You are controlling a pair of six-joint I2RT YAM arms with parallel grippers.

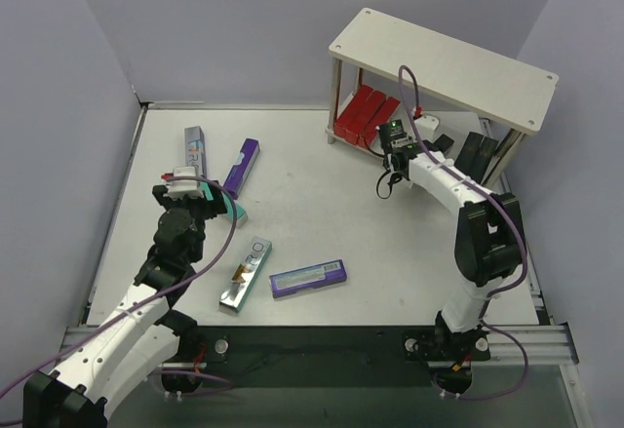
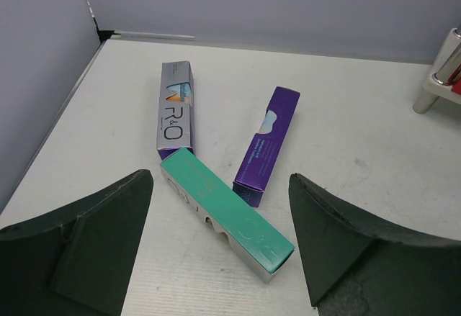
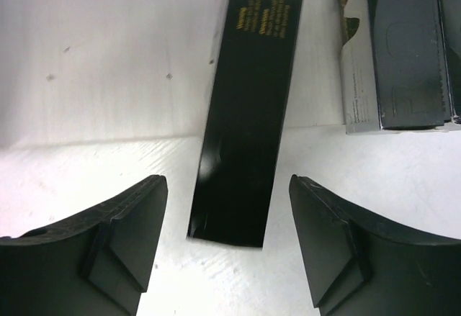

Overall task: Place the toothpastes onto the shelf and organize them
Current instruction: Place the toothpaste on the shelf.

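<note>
My left gripper (image 1: 187,184) (image 2: 220,258) is open just above the table. A teal toothpaste carton (image 2: 227,215) (image 1: 232,209) lies slantwise between and just ahead of its fingers. A silver carton (image 2: 176,111) (image 1: 195,145) and a purple carton (image 2: 268,143) (image 1: 242,165) lie beyond it. My right gripper (image 1: 395,140) (image 3: 227,251) is open at the front edge of the shelf (image 1: 444,67). The near end of a black carton (image 3: 248,107) lies flat between its fingertips, untouched. Another black and silver carton (image 3: 403,50) lies to its right.
Red cartons (image 1: 366,111) sit on the shelf's lower board at the left, black cartons (image 1: 478,150) at the right. A silver carton (image 1: 244,274) and a purple-and-silver carton (image 1: 308,278) lie near the table's front. A shelf leg (image 2: 439,78) shows far right.
</note>
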